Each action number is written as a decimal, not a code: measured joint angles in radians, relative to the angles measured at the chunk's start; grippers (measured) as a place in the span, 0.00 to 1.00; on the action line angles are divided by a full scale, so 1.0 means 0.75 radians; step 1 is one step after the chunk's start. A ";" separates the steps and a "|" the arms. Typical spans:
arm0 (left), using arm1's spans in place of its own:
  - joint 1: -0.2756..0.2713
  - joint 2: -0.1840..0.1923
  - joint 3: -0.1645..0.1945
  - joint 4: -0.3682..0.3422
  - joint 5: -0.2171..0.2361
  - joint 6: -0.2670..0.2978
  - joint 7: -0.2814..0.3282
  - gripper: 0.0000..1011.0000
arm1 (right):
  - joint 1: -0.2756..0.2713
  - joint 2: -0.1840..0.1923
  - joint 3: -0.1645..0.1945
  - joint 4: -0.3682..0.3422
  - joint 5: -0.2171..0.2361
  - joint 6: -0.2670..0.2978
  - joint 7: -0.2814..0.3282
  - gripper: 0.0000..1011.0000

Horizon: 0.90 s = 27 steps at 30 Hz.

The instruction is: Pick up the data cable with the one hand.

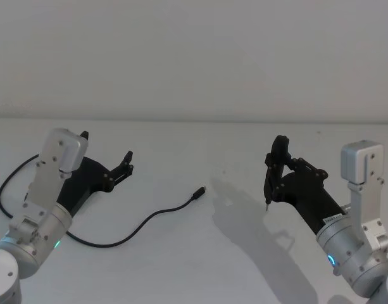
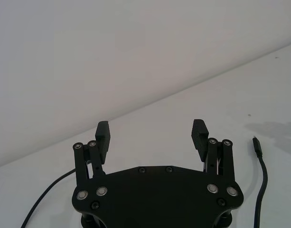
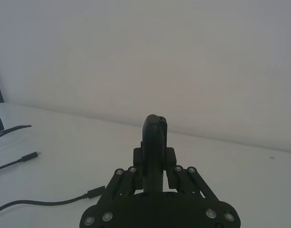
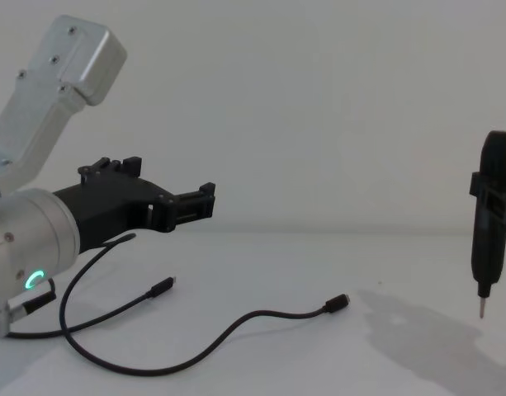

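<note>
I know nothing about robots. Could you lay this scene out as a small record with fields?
surface: plain white table
cable: long thin black data cable with small plug ends, lying loose in curves on the table
left hand: black angular two-finger hand, open, raised above the table, not touching the cable
right hand: black hand shut on an upright black pen-like tool, tip pointing down
cable picked up: not yet

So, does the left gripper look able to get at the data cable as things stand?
Probably yes: the left gripper hangs open above the table, with the data cable lying beside it and nothing between them. The right gripper, holding a pen-like tool, stands clear.
</note>
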<state>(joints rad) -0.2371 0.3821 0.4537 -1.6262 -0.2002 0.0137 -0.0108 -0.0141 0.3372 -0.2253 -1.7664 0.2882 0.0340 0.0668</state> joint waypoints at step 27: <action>0.000 0.000 0.001 0.000 0.000 0.000 0.000 0.99 | -0.001 0.000 -0.001 -0.001 -0.001 0.000 0.000 0.27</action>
<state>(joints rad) -0.2371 0.3821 0.4543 -1.6262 -0.2004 0.0138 -0.0109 -0.0147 0.3376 -0.2259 -1.7668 0.2877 0.0341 0.0668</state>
